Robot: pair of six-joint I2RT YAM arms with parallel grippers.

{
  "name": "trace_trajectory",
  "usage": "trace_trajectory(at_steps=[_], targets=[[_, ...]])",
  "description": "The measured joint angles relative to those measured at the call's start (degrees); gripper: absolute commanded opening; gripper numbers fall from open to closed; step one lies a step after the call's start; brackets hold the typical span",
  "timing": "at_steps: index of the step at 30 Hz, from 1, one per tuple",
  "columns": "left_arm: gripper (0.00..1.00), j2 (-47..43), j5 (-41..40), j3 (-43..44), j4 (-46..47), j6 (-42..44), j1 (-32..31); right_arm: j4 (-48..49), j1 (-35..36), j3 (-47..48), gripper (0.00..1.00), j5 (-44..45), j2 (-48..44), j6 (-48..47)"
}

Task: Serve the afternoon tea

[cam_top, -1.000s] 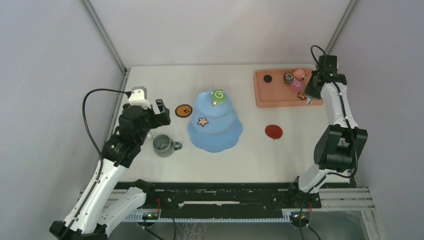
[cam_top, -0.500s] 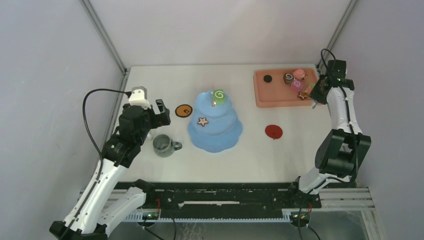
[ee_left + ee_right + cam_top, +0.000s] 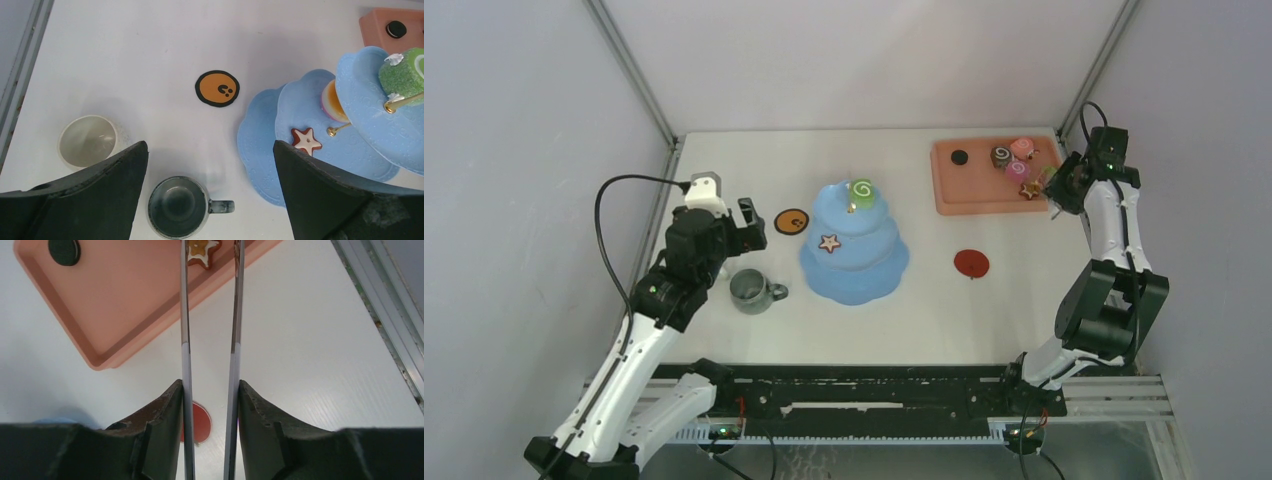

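White counter [image 3: 904, 320], grey walls. Right end effector [image 3: 209, 405] clamps long metal tongs [image 3: 185, 315], blades parted around a brown star cookie [image 3: 200, 251] on the salmon-pink rectangular tray [image 3: 125, 305]. Cookie likely light, stiff, slippery: pinch across its middle. Left end effector [image 3: 210, 145] wide open, empty, beside the light blue 3-tier cake stand [image 3: 854, 262].

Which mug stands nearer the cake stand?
The grey-green mug, its handle pointing toward the cake stand. The white mug sits farther off to the left, with no handle showing.

Bright, even light; soft shadows.
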Motion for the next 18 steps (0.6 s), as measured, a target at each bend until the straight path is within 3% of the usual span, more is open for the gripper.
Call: trace_trajectory(at_steps=[18], targets=[[1.00, 2.14, 0.00, 0.00, 0.04, 0.00, 0.00, 1.81, -0.28, 3.21, 0.51, -0.35, 5.66, 2.56]])
